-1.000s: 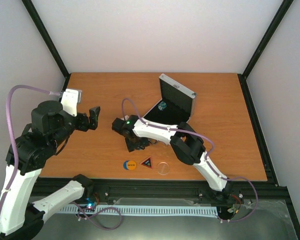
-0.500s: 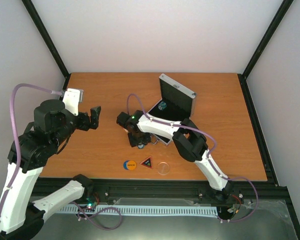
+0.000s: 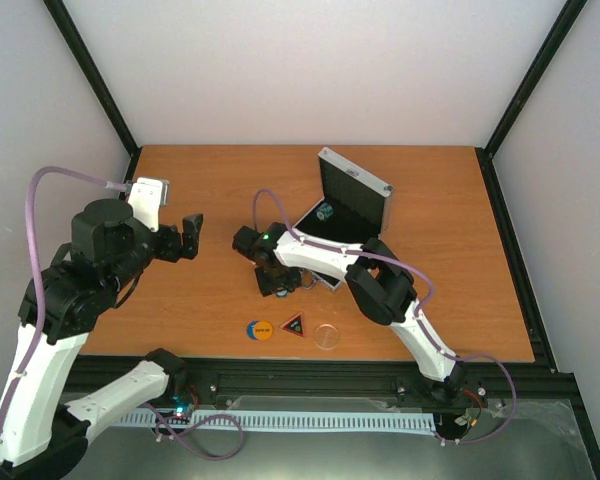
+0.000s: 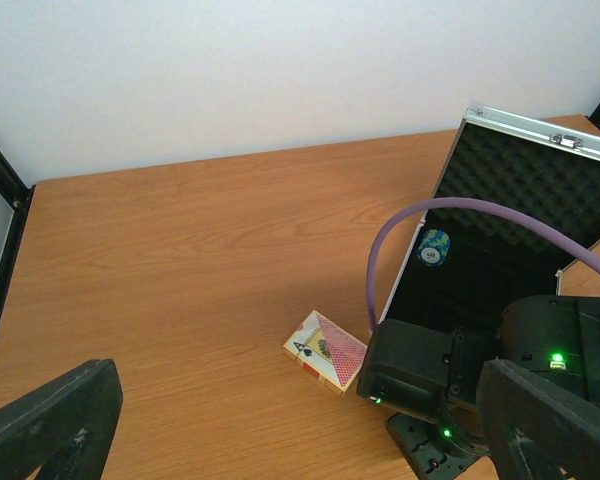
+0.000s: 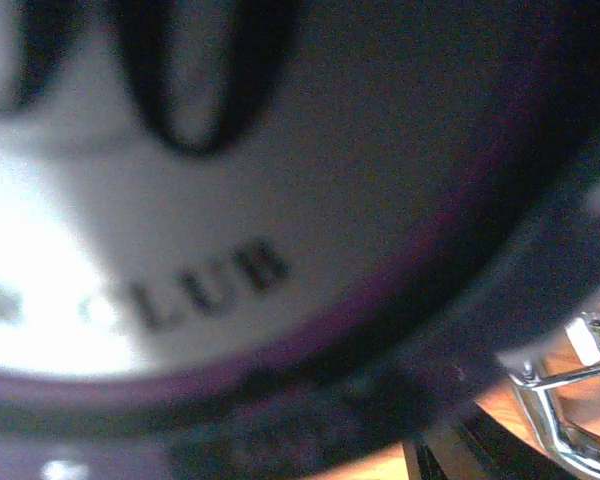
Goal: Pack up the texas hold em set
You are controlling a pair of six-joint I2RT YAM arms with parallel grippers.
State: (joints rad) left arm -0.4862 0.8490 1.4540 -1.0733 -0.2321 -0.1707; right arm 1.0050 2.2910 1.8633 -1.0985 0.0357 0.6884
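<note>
On the table [image 3: 450,270], the open case [image 3: 356,180] stood toward the far edge, lid raised. The left gripper [image 3: 189,236], jaws spread, hovered near the left edge, well apart from the right gripper [image 3: 276,283], which was closing around a poker chip [image 5: 180,250] off the case's near-left corner. The orange disc [image 3: 260,329], triangle [image 3: 294,325] and clear disc [image 3: 327,336] lined the near edge.

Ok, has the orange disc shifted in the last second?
No. The orange disc lies in the same spot, just left of the triangle, by the near edge of the table.
</note>
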